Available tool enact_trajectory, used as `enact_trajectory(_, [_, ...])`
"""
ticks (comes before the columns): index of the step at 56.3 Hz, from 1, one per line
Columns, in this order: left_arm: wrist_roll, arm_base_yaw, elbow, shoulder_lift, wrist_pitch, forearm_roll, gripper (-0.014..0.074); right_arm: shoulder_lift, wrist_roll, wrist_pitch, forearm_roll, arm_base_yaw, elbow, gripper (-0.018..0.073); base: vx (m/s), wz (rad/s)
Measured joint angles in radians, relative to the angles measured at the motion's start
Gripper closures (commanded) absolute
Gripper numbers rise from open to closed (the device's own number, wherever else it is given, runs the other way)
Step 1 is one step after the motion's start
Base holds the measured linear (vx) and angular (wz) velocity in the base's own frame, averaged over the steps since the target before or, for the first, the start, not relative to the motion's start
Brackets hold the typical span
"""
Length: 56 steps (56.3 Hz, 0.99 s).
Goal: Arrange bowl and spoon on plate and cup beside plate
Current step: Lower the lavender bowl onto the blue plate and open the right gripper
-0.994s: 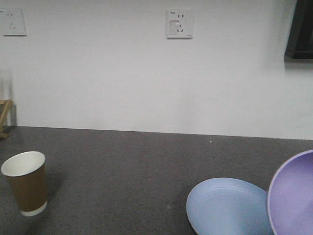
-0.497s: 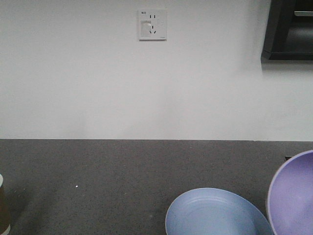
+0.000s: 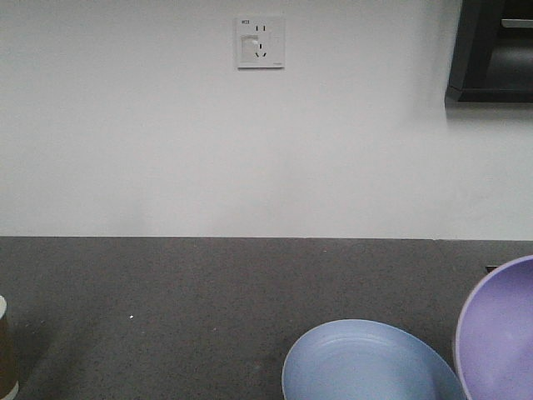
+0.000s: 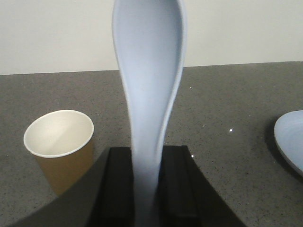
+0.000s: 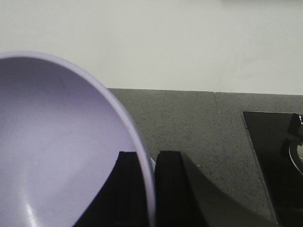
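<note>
**Front view.** The bowl (image 3: 500, 333) is cut off by the right and lower edges and the plate (image 3: 366, 362) by the lower edge. Only a sliver of the cup (image 3: 7, 354) shows at far left. Neither arm appears. The plate lies on the dark countertop (image 3: 208, 283). The bowl's rim overlaps the plate's right side, but contact cannot be judged.

**Left wrist view.** The left gripper (image 4: 147, 158) has its jaws drawn narrow, clamping the handle of the spoon (image 4: 149, 71). The spoon stands upright with its scoop uppermost, and the lower handle is blurred. The cup stands upright at left, and the plate's edge is clipped at right.

**Right wrist view.** The right gripper (image 5: 147, 163) pinches the bowl's rim, with one finger on either side of the rim. The bowl is steeply tilted and largely out of frame.
</note>
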Motion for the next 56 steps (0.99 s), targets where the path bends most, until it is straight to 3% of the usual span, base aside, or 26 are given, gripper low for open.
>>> enact_trajectory(38, [0.000, 0.000, 0.000, 0.000, -0.127, 0.000, 0.0603, 0.015, 0.000, -0.038, 0.008, 0.000, -0.003, 0.0568, 0.00, 0.00])
enact_trajectory(56, [0.000, 0.000, 0.000, 0.000, -0.102, 0.000, 0.0603, 0.383, -0.001, 0.195, 0.018, 0.023, -0.216, 0.0568, 0.00, 0.00])
